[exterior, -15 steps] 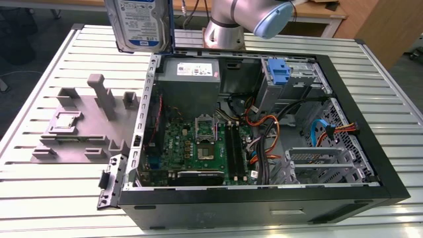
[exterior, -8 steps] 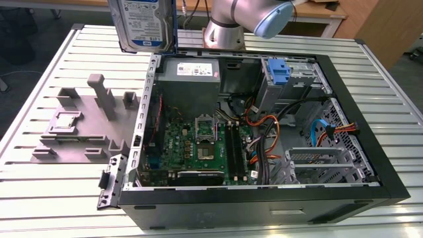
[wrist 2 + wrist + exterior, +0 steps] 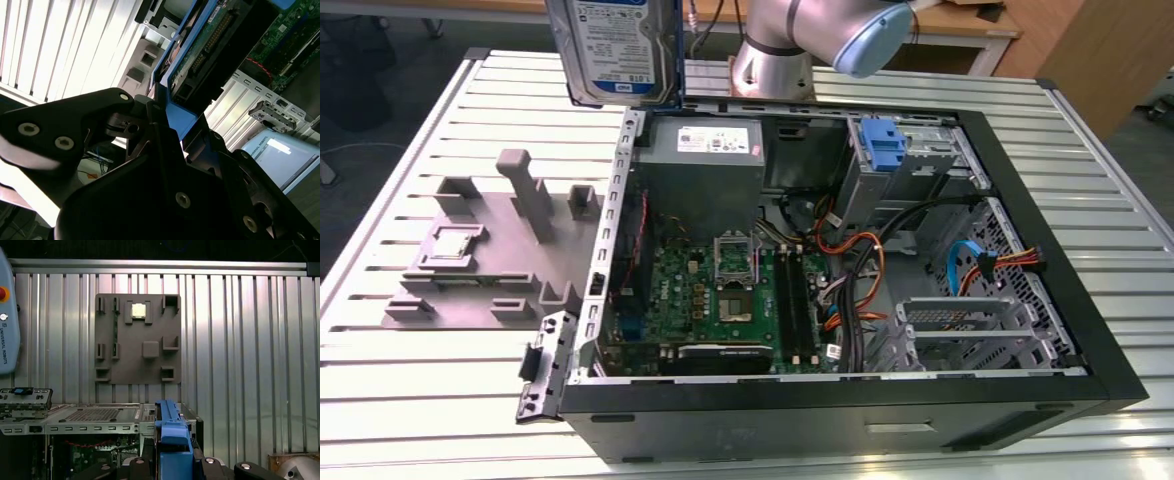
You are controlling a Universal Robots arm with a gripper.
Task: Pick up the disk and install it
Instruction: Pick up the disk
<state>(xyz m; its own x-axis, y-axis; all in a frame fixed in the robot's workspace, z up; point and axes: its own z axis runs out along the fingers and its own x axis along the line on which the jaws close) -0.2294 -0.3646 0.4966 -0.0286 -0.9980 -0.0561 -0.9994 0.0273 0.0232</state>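
The flat rectangular silver hard drive [image 3: 616,50], with a blue-and-white label and blue plastic side rails, hangs in the air with its long axis upright and its label facing the exterior view. It is above the corner of the open black computer case [image 3: 854,405] by the grey power-supply box [image 3: 704,140]. In the second wrist view the black pincer [image 3: 159,107] is clamped on the drive's blue rail. The drive extends beyond its fingertips, over the slatted metal surface [image 3: 440,380].

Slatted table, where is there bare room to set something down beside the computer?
Bare slats lie between the grey fixture plate and the near edge of the table, and along the exterior view's right of the computer case. Inside the case it is crowded: motherboard, cables, power supply. The disk is held up near the case's far corner.
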